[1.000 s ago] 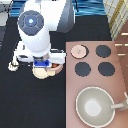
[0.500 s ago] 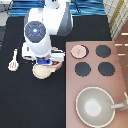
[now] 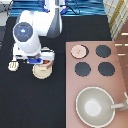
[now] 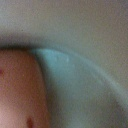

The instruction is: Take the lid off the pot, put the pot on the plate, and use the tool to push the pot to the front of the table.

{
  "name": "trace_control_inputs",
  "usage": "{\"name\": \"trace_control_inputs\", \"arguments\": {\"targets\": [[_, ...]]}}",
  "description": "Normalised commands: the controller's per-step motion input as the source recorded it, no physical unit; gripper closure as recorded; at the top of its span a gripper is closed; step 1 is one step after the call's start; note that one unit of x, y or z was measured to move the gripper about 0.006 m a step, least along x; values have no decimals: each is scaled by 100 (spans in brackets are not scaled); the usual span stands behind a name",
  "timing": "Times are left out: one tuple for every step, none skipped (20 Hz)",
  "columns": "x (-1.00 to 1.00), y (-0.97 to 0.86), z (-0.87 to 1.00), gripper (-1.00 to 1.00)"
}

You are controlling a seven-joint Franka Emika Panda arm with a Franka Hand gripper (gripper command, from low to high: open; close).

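Gripper hovering over the plate, grip state hidden, lid sitting on the stove, tool lying at the plate's nine o'clock.

Robot lab, gripper over black table, toy stove

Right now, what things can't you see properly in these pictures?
- The pot: in the exterior view the robot's hand hides most of it, so whether it sits on the plate is unclear.
- The gripper: low over the pot and plate.
- The tool: partly hidden by the arm.
- Wrist view: only a blurred pink object and a pale grey-blue curved surface.
- The lid shows clearly, on the stove.
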Motion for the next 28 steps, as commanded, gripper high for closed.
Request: {"name": "trace_control_inputs", "arguments": {"targets": [[5,-58,-43,100],[39,-41,-41,100],[56,-24,-40,100],[60,-16,-41,100],[44,-12,-50,100],[18,-1,-52,100],[14,0,-35,100],[9,16,-12,100],[15,35,0,100],[30,43,17,100],[10,37,2,100],[0,32,0,100],[-23,29,-4,100],[-39,31,0,100],[-31,35,9,100],[-18,37,21,100],[-3,24,36,100],[0,4,35,100],[18,-22,26,100],[19,-31,15,100],[1,-46,4,100],[9,-47,4,100],[23,-35,8,100],[23,-37,3,100],[16,-36,0,100],[7,-42,-3,100],[-4,-43,-21,100],[-11,-37,-26,100]]}}
